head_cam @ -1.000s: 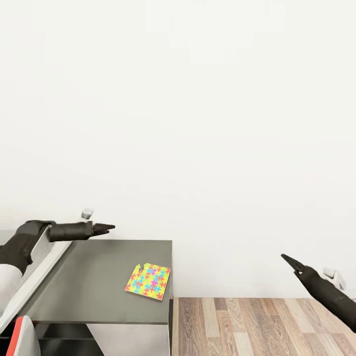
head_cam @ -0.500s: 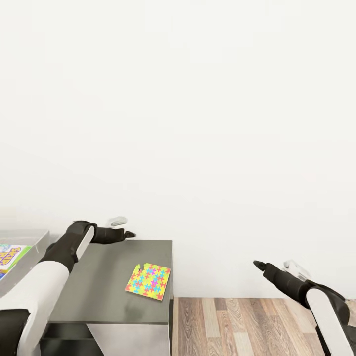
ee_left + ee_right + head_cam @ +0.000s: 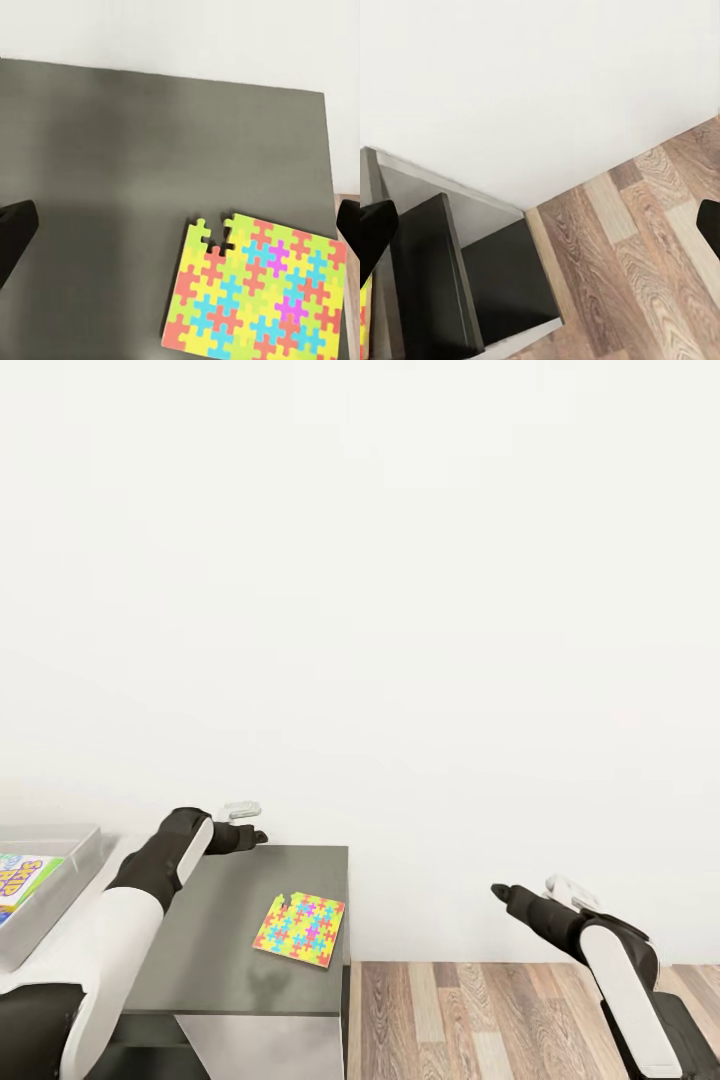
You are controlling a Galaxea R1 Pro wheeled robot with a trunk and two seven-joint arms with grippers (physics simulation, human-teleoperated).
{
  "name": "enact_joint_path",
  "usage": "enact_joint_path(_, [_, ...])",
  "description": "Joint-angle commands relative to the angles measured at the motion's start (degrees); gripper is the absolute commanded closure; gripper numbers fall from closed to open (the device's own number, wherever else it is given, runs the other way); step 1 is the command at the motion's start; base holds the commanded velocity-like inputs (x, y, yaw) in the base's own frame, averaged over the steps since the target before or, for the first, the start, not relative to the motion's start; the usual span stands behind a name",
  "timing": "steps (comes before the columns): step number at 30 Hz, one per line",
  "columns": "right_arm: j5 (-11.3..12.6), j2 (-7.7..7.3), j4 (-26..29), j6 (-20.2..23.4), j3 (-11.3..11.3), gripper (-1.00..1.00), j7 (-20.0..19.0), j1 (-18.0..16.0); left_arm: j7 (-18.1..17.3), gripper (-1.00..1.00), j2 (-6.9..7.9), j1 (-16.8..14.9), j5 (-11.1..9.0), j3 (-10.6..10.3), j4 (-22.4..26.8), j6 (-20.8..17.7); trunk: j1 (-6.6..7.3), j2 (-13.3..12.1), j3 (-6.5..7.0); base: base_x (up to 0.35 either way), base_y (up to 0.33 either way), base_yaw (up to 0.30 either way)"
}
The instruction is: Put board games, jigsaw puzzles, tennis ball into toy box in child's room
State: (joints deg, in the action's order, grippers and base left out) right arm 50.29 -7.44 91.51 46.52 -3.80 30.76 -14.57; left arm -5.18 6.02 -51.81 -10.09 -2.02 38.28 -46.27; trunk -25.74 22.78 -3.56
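One jigsaw puzzle (image 3: 300,930), a square sheet of yellow, blue, pink and green pieces, lies flat near the right edge of the table's dark grey lower section (image 3: 225,965). My left gripper (image 3: 255,837) hovers over the back of that section, behind and left of the puzzle, open; the left wrist view looks down on the puzzle (image 3: 259,296). At the far left stands the grey toy box (image 3: 55,895) with a board game (image 3: 15,875) lying inside. My right gripper (image 3: 500,893) is open in the air to the right of the table, above the floor.
A plain white wall runs right behind the table. Wood-plank floor (image 3: 500,1020) lies to the right of the table. The right wrist view looks down past the table's end panel (image 3: 431,277) to the floor (image 3: 645,247).
Both arms have folded in. The left gripper moved right along the table's back edge, and the toy box came into sight. The right gripper moved left towards the table. The puzzle has not moved.
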Motion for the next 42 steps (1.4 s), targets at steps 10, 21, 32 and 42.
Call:
enact_joint_path(10, [0.52,1.88,-6.22,0.24,3.15,-1.0,0.9,-4.5,0.86,-1.0,-1.95,-0.05,-0.38,-0.6,-0.46,0.2,-0.04,0.14,-0.52,0.018,0.0,0.0])
enact_joint_path(21, [0.51,2.0,-7.46,1.42,3.35,-1.0,0.88,-5.01,0.51,-1.0,-2.24,-0.05,-0.38,-0.32,-1.82,0.05,-0.04,0.14,-1.54,0.051,0.0,0.0])
enact_joint_path(32, [0.53,1.99,-7.48,1.53,3.35,-1.0,0.88,-5.03,0.06,-1.0,-2.11,-0.05,-0.5,-0.2,-1.94,-0.18,-0.04,0.14,-2.58,0.001,0.0,0.0])
enact_joint_path(42, [0.64,2.08,-7.54,1.67,3.36,-1.0,0.8,-5.03,-5.97,-1.0,-1.69,-0.05,-0.55,-0.21,-2.28,-0.32,-0.04,0.14,-3.52,0.0,0.0,0.0])
